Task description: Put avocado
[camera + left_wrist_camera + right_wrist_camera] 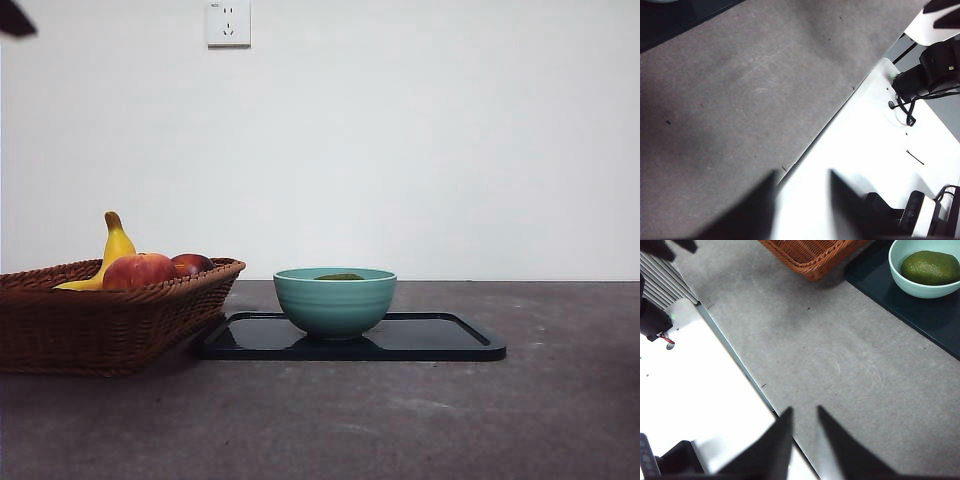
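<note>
The dark green avocado [930, 267] lies inside the teal bowl [907, 287], which stands on the black tray [920, 315]. In the front view only the avocado's top [340, 277] shows above the bowl's rim [335, 300]. My right gripper [805, 412] is open and empty, held back over the table's near edge, far from the bowl. My left gripper [802, 192] is open and empty, also over the table's near edge, with only a corner of the tray [670, 20] in its view.
A brown wicker basket [100, 320] stands left of the tray [440, 338], close to its corner, and holds a yellow banana [112, 250], a red apple [138, 271] and another red fruit [193, 264]. A black arm tip [15, 20] shows at the top left corner.
</note>
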